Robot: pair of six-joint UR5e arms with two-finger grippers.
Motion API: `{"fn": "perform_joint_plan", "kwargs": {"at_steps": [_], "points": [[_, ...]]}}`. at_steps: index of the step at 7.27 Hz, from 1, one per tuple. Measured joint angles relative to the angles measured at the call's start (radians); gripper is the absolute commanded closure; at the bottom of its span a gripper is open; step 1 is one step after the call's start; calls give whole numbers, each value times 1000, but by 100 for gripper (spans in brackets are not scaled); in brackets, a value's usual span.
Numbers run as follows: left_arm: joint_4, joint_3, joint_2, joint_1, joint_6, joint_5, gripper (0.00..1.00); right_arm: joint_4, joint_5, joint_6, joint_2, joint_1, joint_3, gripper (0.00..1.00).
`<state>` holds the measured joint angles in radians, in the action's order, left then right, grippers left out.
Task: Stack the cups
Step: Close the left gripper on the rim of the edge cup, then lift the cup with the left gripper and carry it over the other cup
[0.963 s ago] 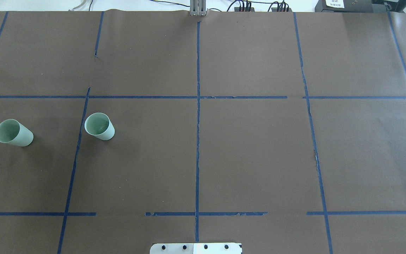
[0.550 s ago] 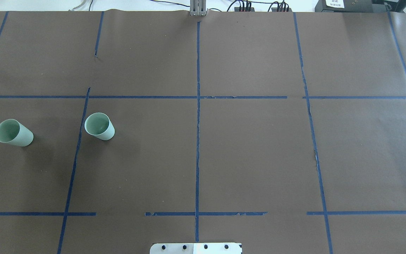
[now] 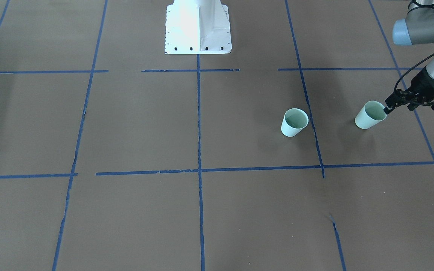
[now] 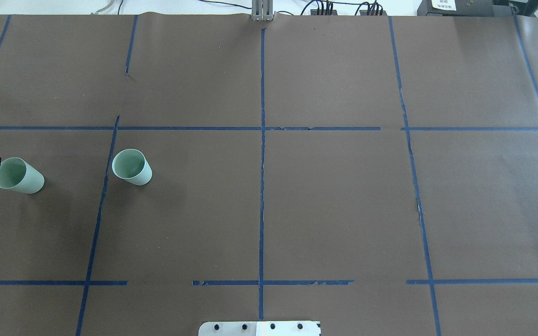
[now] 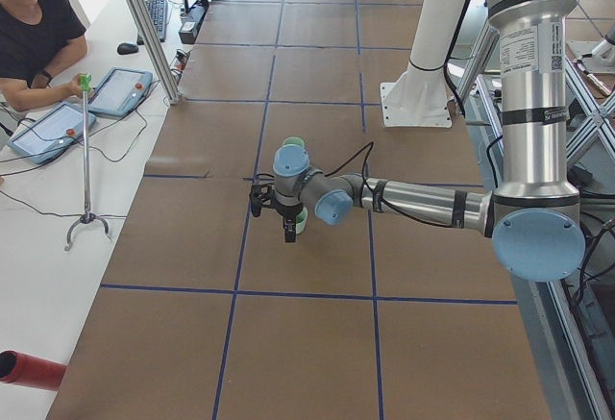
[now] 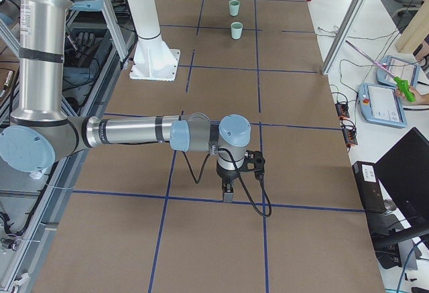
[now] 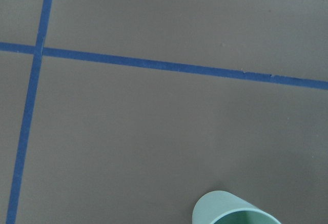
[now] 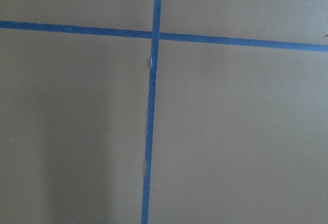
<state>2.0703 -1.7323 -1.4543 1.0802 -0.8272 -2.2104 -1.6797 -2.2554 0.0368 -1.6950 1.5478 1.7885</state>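
Exterior left view shows the order best. Closest is the left pincer, low over the desk. It is right by the first cup, which peeks out behind it. In the front-facing view one finger is at that cup's rim, maybe touching it. The two fingers look apart, with nothing between them. This cup stands on the desk with its open end up.

A bit farther along is the second cup, also standing up. The two cups are well apart, and a blue tape line runs between them.

Farthest off is the right pincer. It hangs over bare desk at the other end, well away from both cups. I cannot tell if its fingers are apart or together.

So nothing is stacked yet, and no cup is held or lifted. I think the job is only at its start, with the left arm going for the first cup. What is left is almost everything: grab that cup, lift it, carry it over the tape line, and set it down inside the second cup.
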Motion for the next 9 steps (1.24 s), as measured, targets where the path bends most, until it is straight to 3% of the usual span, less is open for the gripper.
{"fn": "perform_joint_plan", "kwargs": {"at_steps": [2, 4, 5, 7, 9], "points": [[3, 18, -2, -21, -2, -4, 58, 1, 0, 0, 0, 0, 0, 0], [3, 30, -5, -32, 1, -18, 91, 0, 0, 0, 0, 0, 0, 0], [11, 36, -6, -40, 1, -38, 100, 0, 0, 0, 0, 0, 0, 0], [37, 34, -8, -44, -7, -84, 100, 0, 0, 0, 0, 0, 0, 0], [39, -45, -6, -35, -85, -140, 100, 0, -1, 0, 0, 0, 0, 0]]}}
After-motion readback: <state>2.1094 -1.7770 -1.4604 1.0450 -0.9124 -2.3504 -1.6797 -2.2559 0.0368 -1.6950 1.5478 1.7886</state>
